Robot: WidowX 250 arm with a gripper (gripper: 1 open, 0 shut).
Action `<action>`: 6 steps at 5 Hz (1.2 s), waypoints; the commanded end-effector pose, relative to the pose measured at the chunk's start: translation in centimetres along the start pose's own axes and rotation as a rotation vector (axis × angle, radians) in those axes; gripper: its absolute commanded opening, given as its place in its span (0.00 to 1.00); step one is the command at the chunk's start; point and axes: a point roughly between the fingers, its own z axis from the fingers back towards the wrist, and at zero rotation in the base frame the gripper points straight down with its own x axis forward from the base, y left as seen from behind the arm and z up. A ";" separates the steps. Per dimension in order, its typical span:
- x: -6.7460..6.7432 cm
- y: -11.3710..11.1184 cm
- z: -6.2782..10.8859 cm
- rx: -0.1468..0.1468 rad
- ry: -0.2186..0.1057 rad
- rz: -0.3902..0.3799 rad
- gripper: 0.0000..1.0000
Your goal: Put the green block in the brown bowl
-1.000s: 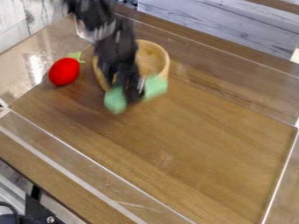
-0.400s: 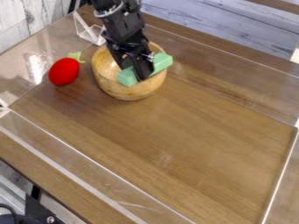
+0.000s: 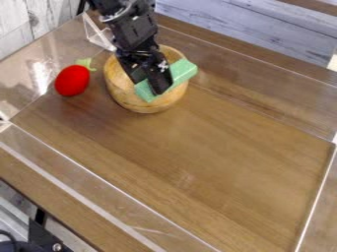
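The brown bowl (image 3: 132,95) stands at the back left of the wooden table. The green block (image 3: 183,71) lies tilted across the top of the bowl's front-right rim, with its far end sticking out over the right rim and its near end over the front rim. My gripper (image 3: 154,79) reaches steeply down over the bowl, and its dark fingers (image 3: 161,83) sit on either side of the block's middle. At this size I cannot make out whether the fingers still press on the block.
A red round toy (image 3: 71,80) lies left of the bowl. A clear folded plastic piece (image 3: 98,32) stands behind the bowl by the arm. Clear walls (image 3: 79,187) rim the table on the front and left.
The gripper has carried the green block from in front of the bowl up and back over it. Over the last half second it has barely moved.
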 end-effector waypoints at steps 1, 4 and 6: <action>0.4 0.2 2.7 0.020 -0.042 -0.084 1.00; 0.8 2.0 2.1 -0.025 -0.092 -0.081 1.00; 1.5 3.5 2.1 -0.051 -0.120 -0.090 1.00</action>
